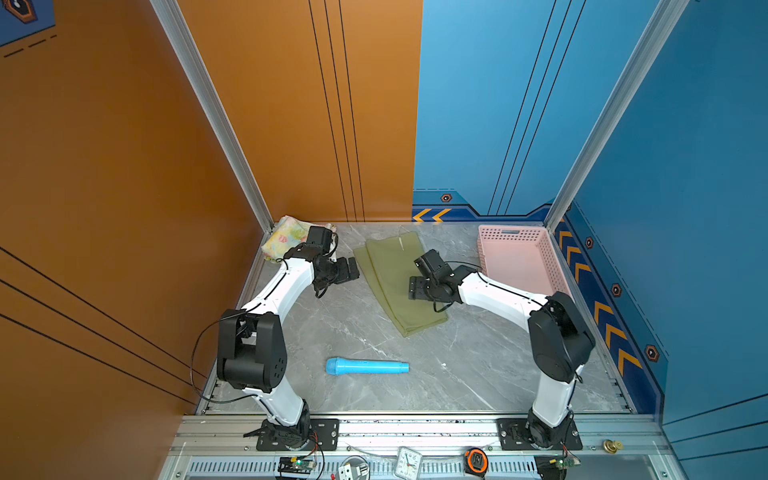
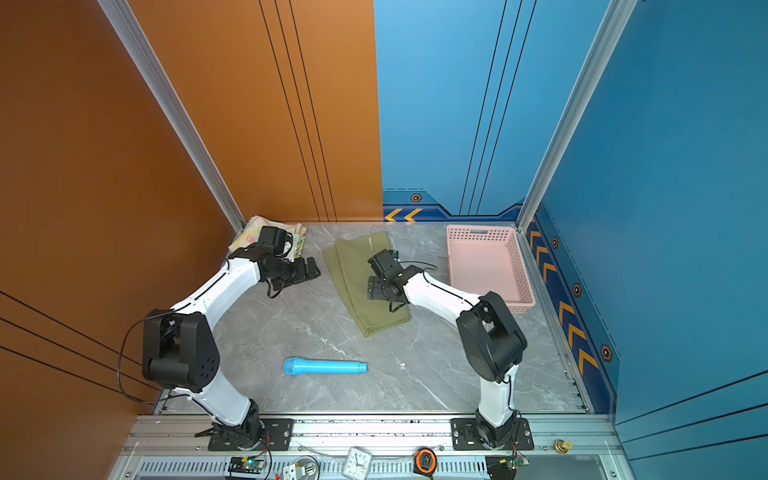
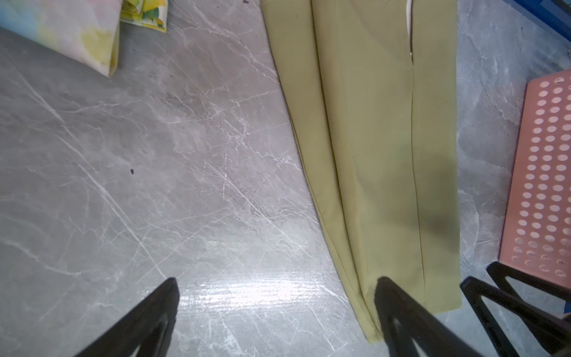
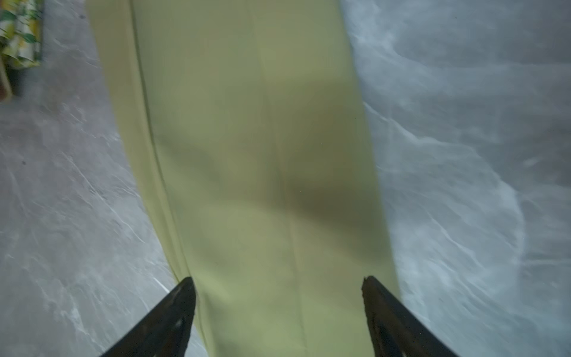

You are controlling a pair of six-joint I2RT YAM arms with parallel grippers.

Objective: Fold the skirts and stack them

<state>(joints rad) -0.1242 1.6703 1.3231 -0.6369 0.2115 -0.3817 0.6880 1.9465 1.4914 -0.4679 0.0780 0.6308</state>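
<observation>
The olive green skirt (image 1: 395, 286) lies in the middle of the counter (image 1: 457, 365) as a long strip, already doubled lengthwise, slanting from the far edge toward the front. The pastel floral skirt (image 1: 286, 239) and the lemon-print skirt (image 3: 145, 14) sit folded together in the far left corner. So the step in hand looks like the last garment's crosswise fold. The right claw (image 4: 278, 279) hovers over the strip with its jaws spread and nothing between them; the left claw (image 3: 276, 282) hangs just beside the skirt's left long edge, spread wide over bare counter, one finger near the strip's corner. The next move probably calls for each claw to pinch a corner of one short end (all layers at once, or the fold slips) and carry it over the other end. There is open room on the left of the strip and in front of it. The blue toy microphone (image 1: 365, 367) lies well apart toward the front, and the pink basket (image 1: 511, 237) stands near the right arm.
</observation>
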